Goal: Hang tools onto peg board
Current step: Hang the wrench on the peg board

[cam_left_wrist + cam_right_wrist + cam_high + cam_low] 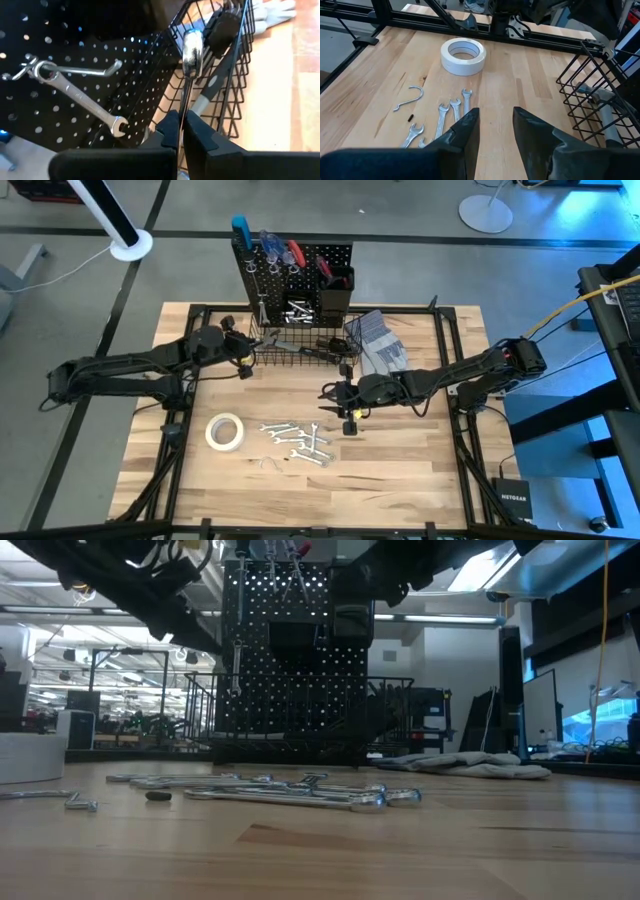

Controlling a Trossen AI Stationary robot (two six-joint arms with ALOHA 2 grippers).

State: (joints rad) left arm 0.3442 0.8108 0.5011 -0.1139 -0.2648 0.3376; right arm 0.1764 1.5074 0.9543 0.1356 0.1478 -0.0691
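The black peg board stands at the table's far edge with a wire basket at its base. In the left wrist view a silver wrench hangs by its ring end from a hook on the board. My left gripper is beside the basket's left end, shut on a thin silver wrench. My right gripper hovers open over the table's middle with nothing between its fingers. Several wrenches and a white tape roll lie on the wood. My left gripper pinches the wrench's thin shank between its two shut fingers; I see the wrench edge-on. The wrench runs on forward past the fingertips, along the fingers, with its shiny head in front of the basket's wires. It is lifted clear of the table.
Grey gloves lie right of the basket. A hammer's black grip rests inside the basket. A loose silver hook lies by the wrenches. Screwdrivers and a black bin sit on the board.
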